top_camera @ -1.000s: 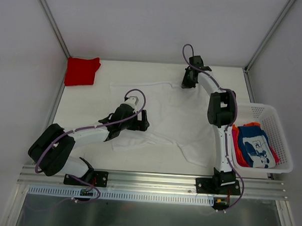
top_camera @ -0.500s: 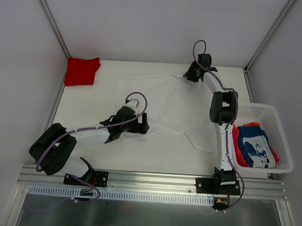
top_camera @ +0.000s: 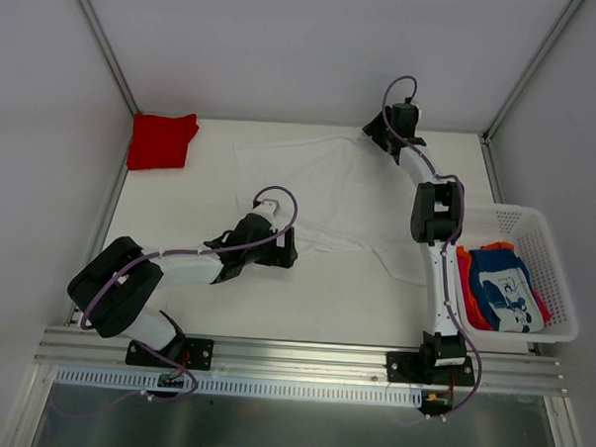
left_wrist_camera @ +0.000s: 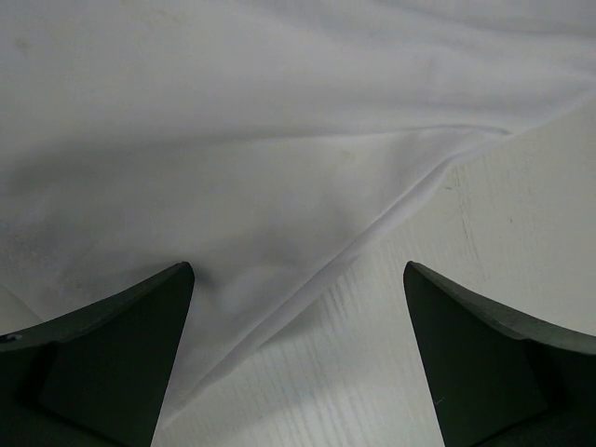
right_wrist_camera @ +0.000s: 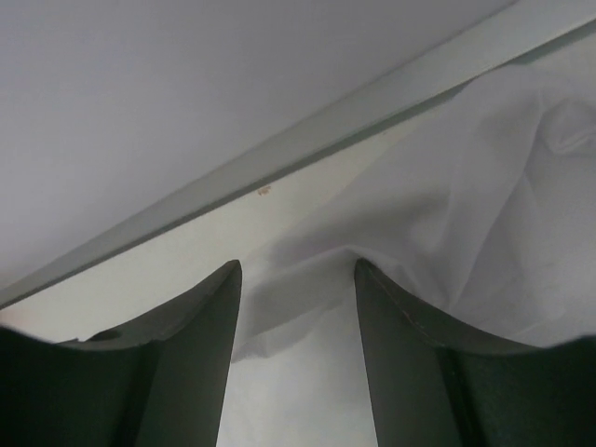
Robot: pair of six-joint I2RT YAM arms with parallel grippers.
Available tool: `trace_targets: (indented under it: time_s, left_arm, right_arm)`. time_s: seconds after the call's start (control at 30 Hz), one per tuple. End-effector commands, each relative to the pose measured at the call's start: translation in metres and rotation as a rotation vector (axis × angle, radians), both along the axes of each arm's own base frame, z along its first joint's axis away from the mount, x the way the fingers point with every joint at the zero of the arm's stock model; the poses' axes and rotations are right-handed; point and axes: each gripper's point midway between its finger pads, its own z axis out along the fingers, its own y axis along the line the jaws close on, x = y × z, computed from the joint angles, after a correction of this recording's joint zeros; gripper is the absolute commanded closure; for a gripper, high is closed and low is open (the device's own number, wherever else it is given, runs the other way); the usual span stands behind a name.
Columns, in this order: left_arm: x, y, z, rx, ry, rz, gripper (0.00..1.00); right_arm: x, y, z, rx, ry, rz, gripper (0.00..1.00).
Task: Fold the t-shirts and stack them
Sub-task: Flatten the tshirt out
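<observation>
Top view. We list a white t-shirt [top_camera: 324,185], spread open and wrinkled across the middle of the table [top_camera: 304,303]. A red t-shirt [top_camera: 163,140] lies folded in the far left corner, well apart from the white one. On the right stands a white mesh basket [top_camera: 521,213]. It holds a blue t-shirt [top_camera: 503,287] with white print on top and an orange-red t-shirt [top_camera: 470,295] showing at its sides. The left gripper [top_camera: 285,248] sits low at the near edge of the white t-shirt. The right gripper [top_camera: 374,136] is at that shirt's far edge, near the back of the table.

Left wrist view. We note two dark fingers [left_wrist_camera: 121,354] set wide apart, so these jaws are open and nothing is between them. White cloth fills the upper left. Its edge runs diagonally between the fingers, with bare table at the lower right.

Right wrist view. We record the fingers [right_wrist_camera: 196,354] parted, with a clear gap between them. A loose fold of the white t-shirt lies just beyond the tips, unpinched, and more cloth is bunched to the right. A pale rail [right_wrist_camera: 372,102] crosses behind.
</observation>
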Motion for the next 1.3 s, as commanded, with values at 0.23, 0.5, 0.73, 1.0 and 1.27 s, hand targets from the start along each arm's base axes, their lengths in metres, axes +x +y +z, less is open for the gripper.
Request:
trace_targets:
  time_s: [0.23,0.5,0.73,1.0,1.27]
  left_arm:
    - [-0.003,-0.009,-0.021,0.021,0.031,-0.025,0.02]
    - [-0.004,-0.01,-0.019,0.027,0.024,-0.033,0.02]
    - [-0.01,-0.018,0.004,-0.02,-0.023,-0.055,0.03]
    - [-0.029,-0.015,0.033,-0.069,-0.052,-0.036,0.03]
    - [-0.02,0.01,0.061,-0.01,-0.125,0.07,0.01]
  right_arm:
    - [0.063,-0.012,0.1,-0.04,-0.485,-0.203,0.42]
    - [0.051,-0.02,0.243,-0.245,-0.781,-0.283,0.36]
    - [-0.068,-0.028,0.361,-0.318,-0.81,-0.177,0.34]
    - [-0.235,-0.054,0.31,-0.507,-0.304,-0.073,0.27]
    - [-0.363,-0.045,0.171,-0.39,-0.003,0.097,0.26]
